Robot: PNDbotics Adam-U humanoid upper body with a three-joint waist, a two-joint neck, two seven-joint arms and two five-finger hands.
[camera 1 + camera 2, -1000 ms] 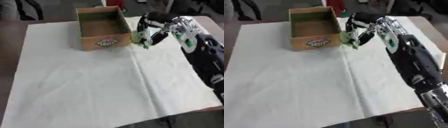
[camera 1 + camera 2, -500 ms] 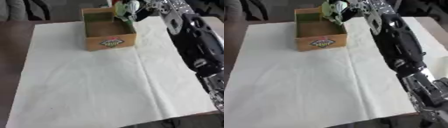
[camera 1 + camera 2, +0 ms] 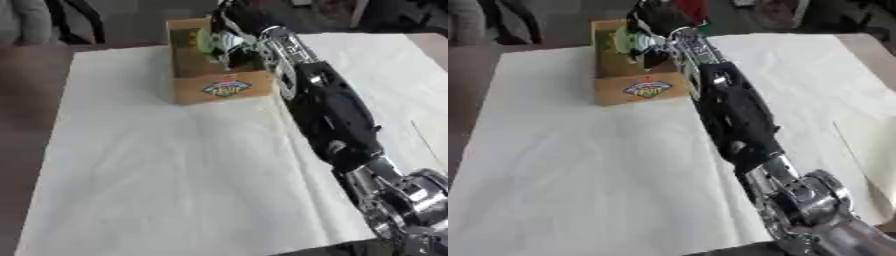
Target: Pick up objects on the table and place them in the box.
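1. Bench (image 3: 157, 190): fills most of the frame under a pale cloth. No loose objects show on it, so little, if anything, looks left to collect.
2. Right arm: runs from the lower right corner diagonally to the upper centre, stretched nearly full length because the box sits at the bench's far side.
3. Box (image 3: 224, 88): cardboard, open-topped, label facing the camera, upper centre of the frame. The open top lets a load go in from above.
4. Right hand (image 3: 229, 41): over the box's opening, fingers curled round a green object (image 3: 206, 39). Held there, it is placed for a drop inside the walls; release not yet made, by my reading.
5. Left hand: in neither view.
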